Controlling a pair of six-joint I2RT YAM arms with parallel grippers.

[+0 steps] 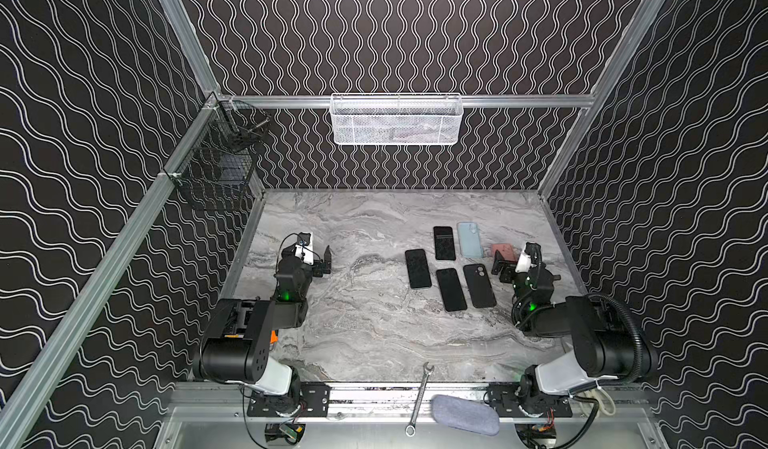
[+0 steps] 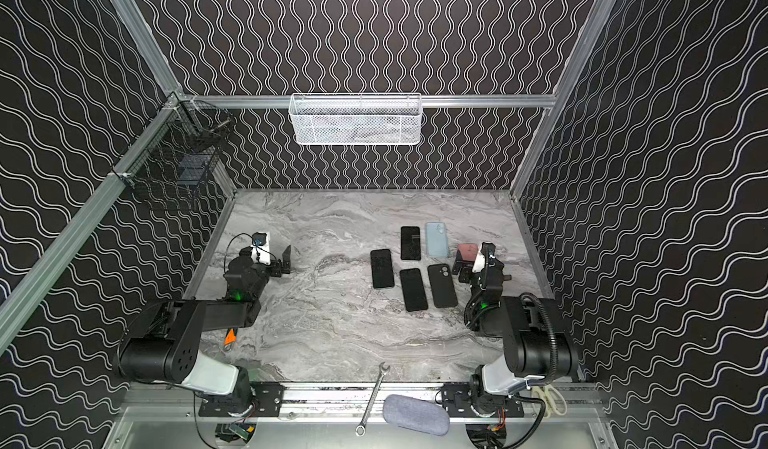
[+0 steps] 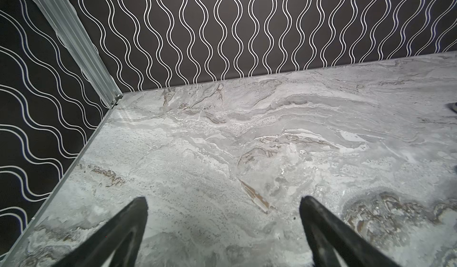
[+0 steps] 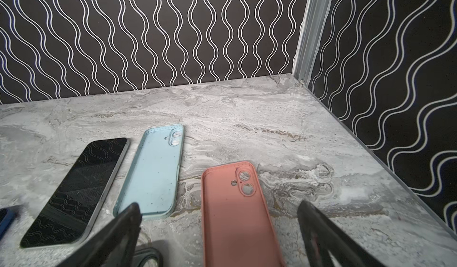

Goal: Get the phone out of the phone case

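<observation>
Three dark phones lie screen up right of the table's middle in both top views: one [image 1: 417, 268], one farther back [image 1: 444, 243] [image 4: 74, 191], one nearer [image 1: 451, 289]. Beside them lies a black phone or case [image 1: 479, 285] with its camera side up; I cannot tell which it is. An empty light blue case [image 1: 470, 240] [image 4: 153, 171] and an empty pink case [image 1: 503, 251] [image 4: 232, 216] lie inside up. My right gripper [image 1: 500, 262] [image 4: 221, 205] hangs open over the pink case's near end. My left gripper [image 1: 322, 264] [image 3: 222, 200] is open over bare marble at the left.
A wrench [image 1: 419, 397] and a grey pouch [image 1: 464, 414] lie at the front rail. A white mesh basket [image 1: 396, 119] hangs on the back wall and a black wire basket [image 1: 220, 164] in the back left corner. Patterned walls enclose the marble table [image 1: 353, 322].
</observation>
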